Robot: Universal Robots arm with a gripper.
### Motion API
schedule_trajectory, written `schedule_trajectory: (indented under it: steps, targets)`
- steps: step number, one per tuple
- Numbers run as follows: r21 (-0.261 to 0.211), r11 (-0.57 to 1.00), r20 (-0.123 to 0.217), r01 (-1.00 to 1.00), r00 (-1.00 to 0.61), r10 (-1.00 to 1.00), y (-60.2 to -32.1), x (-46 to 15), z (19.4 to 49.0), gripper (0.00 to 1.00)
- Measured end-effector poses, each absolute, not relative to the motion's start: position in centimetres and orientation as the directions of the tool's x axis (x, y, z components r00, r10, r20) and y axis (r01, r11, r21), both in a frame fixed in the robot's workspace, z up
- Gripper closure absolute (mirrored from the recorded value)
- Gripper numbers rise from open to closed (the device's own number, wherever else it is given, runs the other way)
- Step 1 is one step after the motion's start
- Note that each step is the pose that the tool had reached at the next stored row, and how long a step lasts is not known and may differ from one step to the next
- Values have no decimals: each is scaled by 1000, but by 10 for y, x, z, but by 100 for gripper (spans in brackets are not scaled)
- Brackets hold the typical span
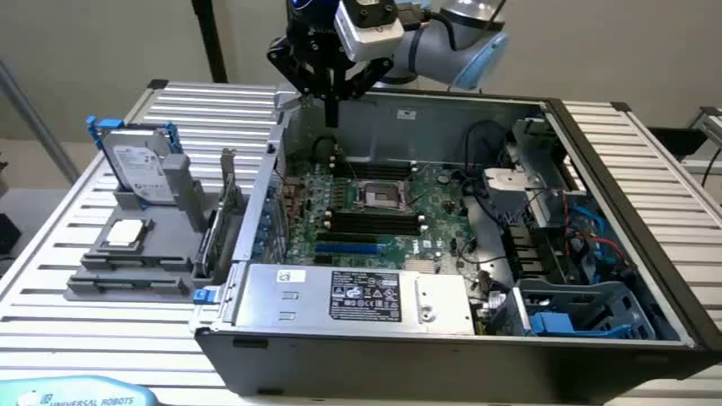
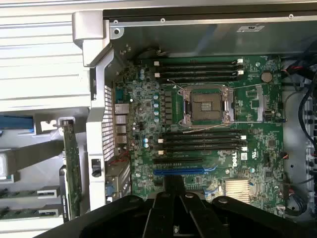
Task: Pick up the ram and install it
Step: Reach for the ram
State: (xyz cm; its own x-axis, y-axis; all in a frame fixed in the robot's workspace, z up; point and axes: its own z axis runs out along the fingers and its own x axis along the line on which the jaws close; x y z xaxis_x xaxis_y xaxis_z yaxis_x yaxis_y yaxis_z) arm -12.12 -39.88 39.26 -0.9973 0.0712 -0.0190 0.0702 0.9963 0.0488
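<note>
My gripper [image 1: 330, 85] hangs above the back left corner of the open computer case [image 1: 587, 152], shut and empty. The closed fingers hang straight down as a thin dark strip. In the wrist view the gripper [image 2: 173, 201] is seen from above, with nothing between its fingers, over the blue slot [image 2: 178, 171]. On the green motherboard [image 2: 247, 104], black memory slots [image 2: 198, 69] and more memory slots [image 2: 203, 141] lie on either side of the CPU socket [image 2: 207, 106]. The gripper is well above the board.
A grey fixture [image 1: 135, 271] on the exterior view's left holds a hard drive in a blue caddy [image 1: 141, 165], a processor chip [image 1: 127, 233] and an upright green expansion card [image 2: 72, 168]. The power supply [image 1: 361, 296] fills the case's front. Cables [image 1: 564, 228] crowd its right side.
</note>
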Motion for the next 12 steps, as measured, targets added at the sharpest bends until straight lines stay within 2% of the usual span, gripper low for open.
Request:
schedule_trajectory:
  steps: [12]
  targets:
    - [49,996,-19,70,-997,71,-399,-121,393,89]
